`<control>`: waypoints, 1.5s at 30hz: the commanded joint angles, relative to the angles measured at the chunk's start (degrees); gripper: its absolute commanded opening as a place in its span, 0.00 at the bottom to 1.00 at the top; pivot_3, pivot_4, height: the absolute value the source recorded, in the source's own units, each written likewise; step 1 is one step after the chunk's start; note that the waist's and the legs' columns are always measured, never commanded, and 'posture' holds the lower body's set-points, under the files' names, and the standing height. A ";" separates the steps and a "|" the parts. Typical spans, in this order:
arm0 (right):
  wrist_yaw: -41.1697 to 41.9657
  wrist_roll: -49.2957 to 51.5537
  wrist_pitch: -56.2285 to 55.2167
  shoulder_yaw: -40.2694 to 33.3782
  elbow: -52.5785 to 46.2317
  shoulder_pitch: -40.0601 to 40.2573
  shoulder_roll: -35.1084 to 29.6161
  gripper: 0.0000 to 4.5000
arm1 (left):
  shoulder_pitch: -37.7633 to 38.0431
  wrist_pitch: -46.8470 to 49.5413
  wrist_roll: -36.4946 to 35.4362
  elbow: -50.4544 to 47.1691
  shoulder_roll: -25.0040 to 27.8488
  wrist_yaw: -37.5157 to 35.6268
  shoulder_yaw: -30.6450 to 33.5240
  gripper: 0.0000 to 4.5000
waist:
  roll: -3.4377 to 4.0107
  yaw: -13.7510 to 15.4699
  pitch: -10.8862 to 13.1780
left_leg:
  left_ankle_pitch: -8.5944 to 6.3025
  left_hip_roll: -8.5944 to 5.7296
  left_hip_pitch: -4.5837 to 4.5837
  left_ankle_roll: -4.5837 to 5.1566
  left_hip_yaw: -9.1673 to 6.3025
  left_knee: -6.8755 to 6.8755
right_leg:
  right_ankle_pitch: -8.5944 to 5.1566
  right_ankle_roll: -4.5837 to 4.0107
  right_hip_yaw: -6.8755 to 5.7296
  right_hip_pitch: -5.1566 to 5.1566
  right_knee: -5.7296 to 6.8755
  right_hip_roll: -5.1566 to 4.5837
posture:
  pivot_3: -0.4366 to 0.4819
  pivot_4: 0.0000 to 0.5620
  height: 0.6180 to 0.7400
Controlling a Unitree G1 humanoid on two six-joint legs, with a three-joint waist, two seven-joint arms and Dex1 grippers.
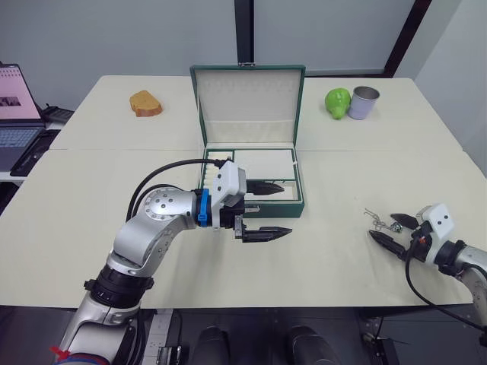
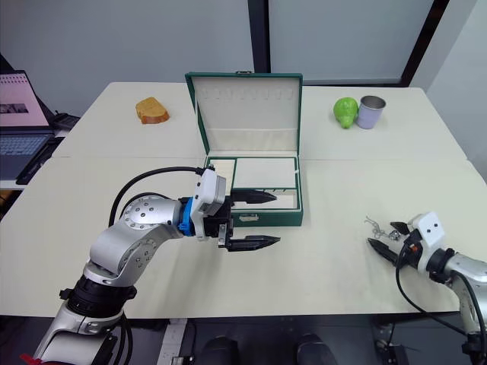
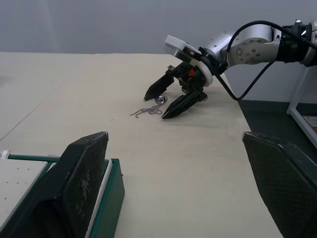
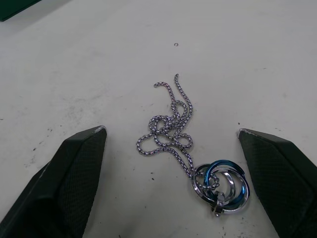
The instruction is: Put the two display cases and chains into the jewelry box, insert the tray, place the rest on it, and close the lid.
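The dark green jewelry box [image 1: 298, 199] stands open mid-table, its lid [image 1: 247, 95] upright behind. Inside, the cream tray [image 1: 262, 163] with a ribbed strip at the left lies close to the rim. My left gripper [image 1: 287, 207] is open in front of the box's near right corner, one finger over the rim, nothing between the fingers. To the right, a thin silver chain [image 4: 171, 126] with a blue and silver ring pendant [image 4: 223, 187] lies loose on the table. My right gripper [image 1: 383, 226] is open, low over the table, with a finger on each side of the chain. The display cases are hidden.
A piece of bread [image 1: 144, 103] lies at the back left. A green pear [image 1: 338, 103] and a metal cup [image 1: 364, 102] stand at the back right. A laptop [image 1: 15, 114] sits off the table's left edge. The near table edge runs in front of the right gripper.
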 commanded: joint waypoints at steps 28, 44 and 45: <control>0.26 -1.72 0.14 2.89 2.69 1.98 1.13 0.08 | -2.71 2.70 -0.08 -3.74 -1.97 1.90 0.05 1.00 | -0.50 0.66 -0.40 | 0.00 0.03 0.19 0.00 -0.04 -0.03 | 0.00 0.00 -0.06 0.23 -0.10 0.01 | 0.48 0.27 1.00; 0.22 6.43 8.23 -2.03 -10.40 -2.52 -1.80 0.07 | -3.45 2.23 0.34 -2.84 -2.95 2.49 0.02 1.00 | -0.43 0.85 -0.39 | 0.00 0.01 0.13 0.00 -0.02 -0.05 | 0.00 0.00 -0.03 0.16 -0.11 0.00 | 0.48 0.27 1.00; 0.01 6.72 8.82 -2.13 -11.23 -2.78 -2.11 0.07 | -3.53 2.18 0.35 -2.75 -3.06 2.57 0.01 1.00 | -0.43 0.89 -0.39 | 0.00 0.01 0.12 0.00 -0.03 -0.05 | 0.00 0.00 -0.04 0.16 -0.12 0.00 | 0.48 0.27 1.00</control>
